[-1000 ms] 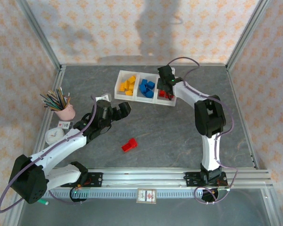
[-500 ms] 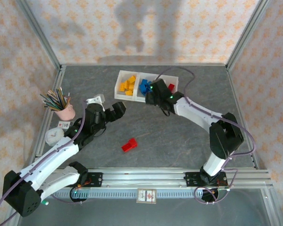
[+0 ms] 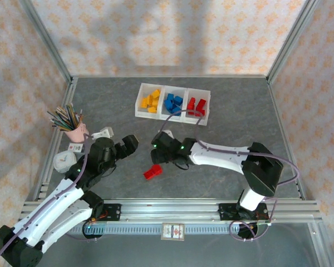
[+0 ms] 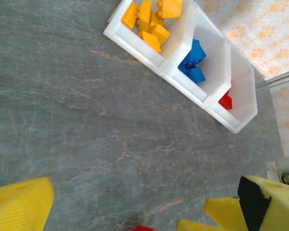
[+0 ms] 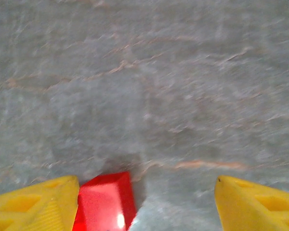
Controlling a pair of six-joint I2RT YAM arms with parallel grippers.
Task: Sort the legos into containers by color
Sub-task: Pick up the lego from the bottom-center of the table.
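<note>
Legos [image 3: 173, 103] are nearly all sitting sorted, while one red lego [image 3: 152, 172] is lying loose on the table [image 3: 228, 139], toward the middle of its near edge.

Starting from the left edge, a pink cup [image 3: 76, 132] of pencils is standing well clear of the work. Next, the left gripper [image 3: 128, 144] is hanging over bare table with its jaws spread wide and nothing between them. Its yellow fingers [image 4: 21, 202] are framing only grey surface, with a sliver of red showing at the bottom of that wrist view.

Just to the right, the red lego is lying flat, its long axis running diagonally from near-left to far-right. The right gripper [image 3: 158, 156] is hovering close on its far side, jaws parted and empty. In the right wrist view the red lego is sitting in the gap but crowded against the finger [image 5: 33, 204] on the left of the picture, well off centre.

The right arm is plainly the nearer one. A clean pinch is probably going to need a small sideways shift to centre the piece, and perhaps a turn to square the jaws to its diagonal.

Along the far edge, the tray [image 3: 156, 117] is holding yellow in its left compartment, blue in the middle and red at the right, which is where this piece looks to belong.
</note>
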